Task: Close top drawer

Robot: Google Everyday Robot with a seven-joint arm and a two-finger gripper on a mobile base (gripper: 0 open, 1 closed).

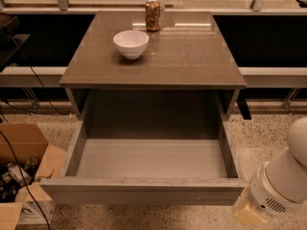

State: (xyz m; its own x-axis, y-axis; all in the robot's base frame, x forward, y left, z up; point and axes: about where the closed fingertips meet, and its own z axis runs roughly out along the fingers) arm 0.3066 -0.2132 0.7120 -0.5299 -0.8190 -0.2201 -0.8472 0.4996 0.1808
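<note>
Closing push not yet begun: top drawer [144, 191] was pulled well out of the table [201, 61], with the tool [249, 215] low off its front right corner.
A cardboard box [24, 145] was noted on the floor just beside the drawer's left front corner. A white bowl [131, 43] and a can [152, 15] were carried on the table. The drawer was seen empty. Approach was judged the step in hand; next, the tool would need to be set against the flat front panel and driven straight in. No contact with the drawer was seen; released or clenched could not be told.
</note>
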